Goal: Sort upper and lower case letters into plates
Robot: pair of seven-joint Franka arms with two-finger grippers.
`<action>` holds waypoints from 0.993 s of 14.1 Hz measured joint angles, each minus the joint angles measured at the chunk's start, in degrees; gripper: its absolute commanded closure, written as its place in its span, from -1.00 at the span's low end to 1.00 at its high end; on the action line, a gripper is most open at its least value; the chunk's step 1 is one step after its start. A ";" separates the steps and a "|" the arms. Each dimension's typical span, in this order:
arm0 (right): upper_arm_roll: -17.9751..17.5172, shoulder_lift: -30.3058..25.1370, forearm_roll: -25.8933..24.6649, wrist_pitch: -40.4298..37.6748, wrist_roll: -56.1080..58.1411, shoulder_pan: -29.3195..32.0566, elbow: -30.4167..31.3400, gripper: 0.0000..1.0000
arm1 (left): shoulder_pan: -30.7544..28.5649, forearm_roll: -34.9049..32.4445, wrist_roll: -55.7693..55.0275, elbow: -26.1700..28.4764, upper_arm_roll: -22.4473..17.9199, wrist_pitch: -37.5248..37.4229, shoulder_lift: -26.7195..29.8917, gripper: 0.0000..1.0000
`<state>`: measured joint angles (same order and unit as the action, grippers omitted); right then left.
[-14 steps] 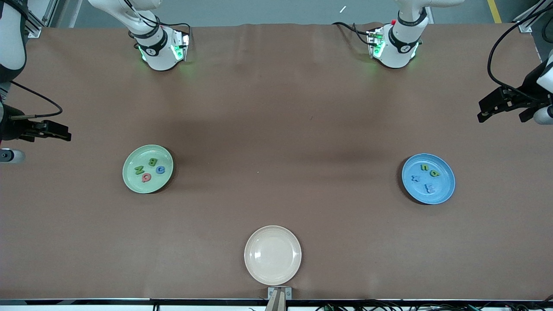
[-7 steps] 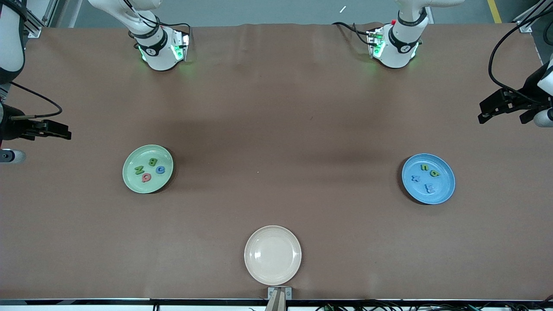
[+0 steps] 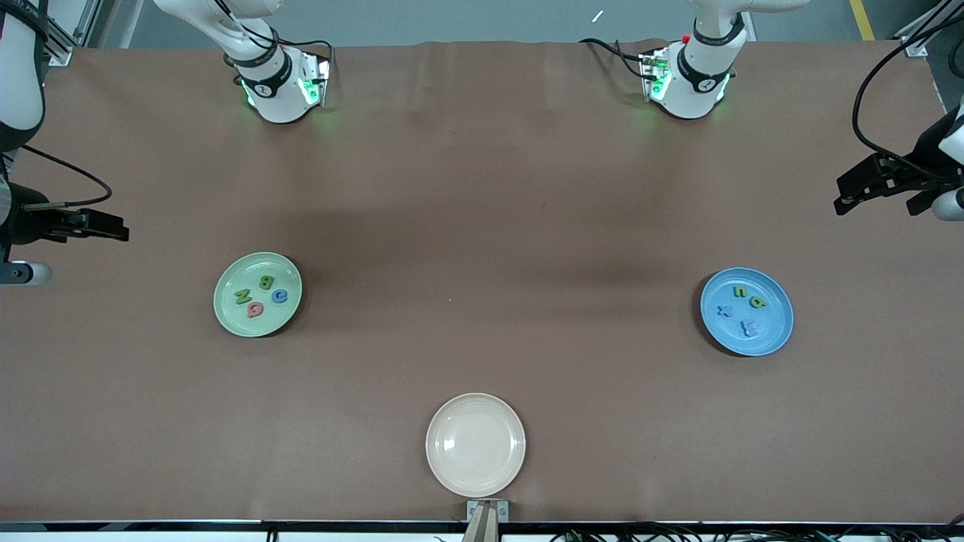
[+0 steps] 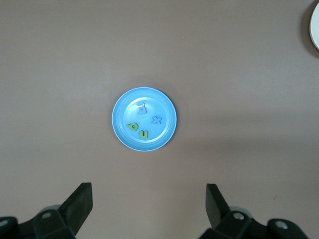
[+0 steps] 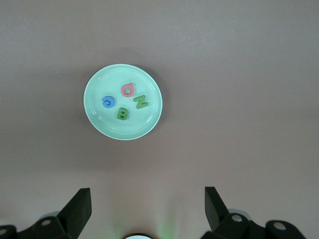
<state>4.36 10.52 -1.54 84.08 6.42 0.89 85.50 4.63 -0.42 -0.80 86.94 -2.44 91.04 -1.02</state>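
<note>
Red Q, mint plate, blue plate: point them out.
red Q [image 5: 128, 90], right wrist view, on the letter's ring.
mint plate [image 3: 226, 310], front view, on bare floor near its rim.
blue plate [image 4: 167, 130], left wrist view, on its rim wall.

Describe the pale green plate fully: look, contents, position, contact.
The pale green plate is round, shallow and rimmed, smooth like plastic, lying flat on the brown table toward the right arm's end. In it lie four small letters, apart from one another: a green B, a green N, a blue G and a red Q. No gripper touches it. The right wrist view looks straight down on it.
</note>
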 measured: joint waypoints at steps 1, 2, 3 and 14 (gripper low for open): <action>-0.11 -0.37 0.01 -0.36 0.00 0.00 0.01 -1.00 | 0.01 0.01 0.00 -0.06 0.01 0.00 0.00 -1.00; -0.18 -1.00 0.03 -0.78 0.00 0.00 0.14 -1.00 | 0.03 0.08 0.00 -0.11 0.08 0.00 0.00 -1.00; -0.19 -1.98 0.04 -1.11 0.00 0.00 0.68 -1.00 | 0.04 0.17 0.01 -0.13 0.27 0.00 0.00 -1.00; -0.86 -12.94 0.05 -3.03 0.10 -0.24 4.33 -1.00 | -6.01 1.12 0.02 -0.33 6.44 -0.01 0.01 -1.00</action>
<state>3.50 -2.42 -1.49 81.06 6.52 0.65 89.82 -1.38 0.70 -0.78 86.61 4.01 91.03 -1.02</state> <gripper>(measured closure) 0.000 0.000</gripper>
